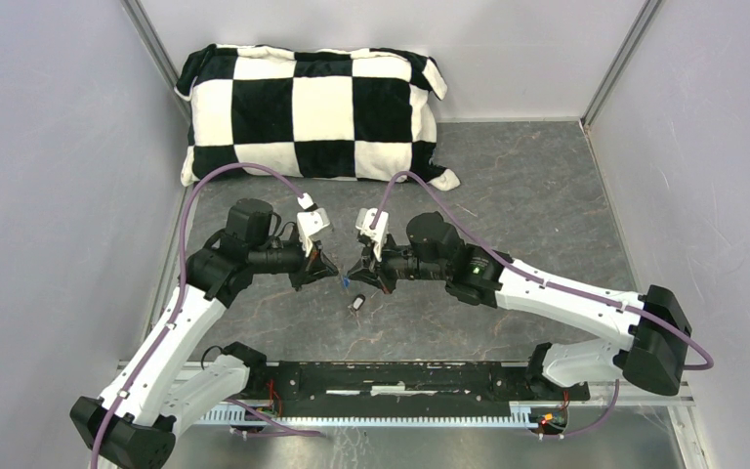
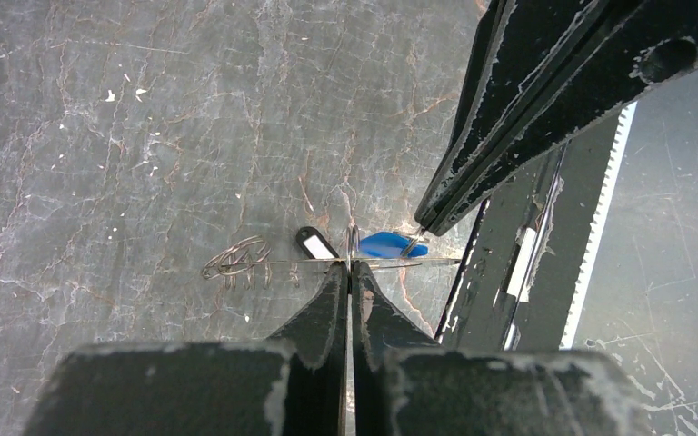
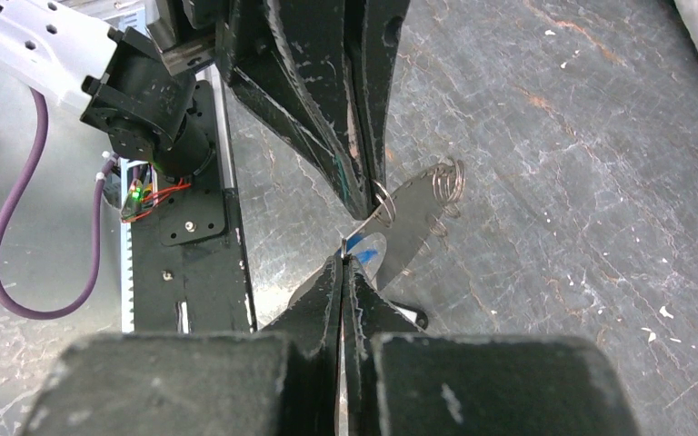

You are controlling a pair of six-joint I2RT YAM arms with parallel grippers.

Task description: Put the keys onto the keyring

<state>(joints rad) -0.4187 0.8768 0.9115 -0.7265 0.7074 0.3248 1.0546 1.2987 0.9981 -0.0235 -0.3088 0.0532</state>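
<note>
my left gripper [image 2: 350,272] pinched tight on keyring [image 3: 413,227], aloft | my right gripper [image 3: 343,268] clamped on blue key [image 2: 386,243], at the wire | risk: thin wire twists, key slips (black key [image 1: 356,304] lies on table [image 1: 547,195])

Keyring [image 2: 277,263], a thin silvery disc with small rings, hanging level and edge-on above the table [image 2: 100,182], being pinched at its rim, blue key [image 2: 386,243] being held aloft just beside it, black key [image 2: 314,243] with pale centre lying flat underneath
</note>
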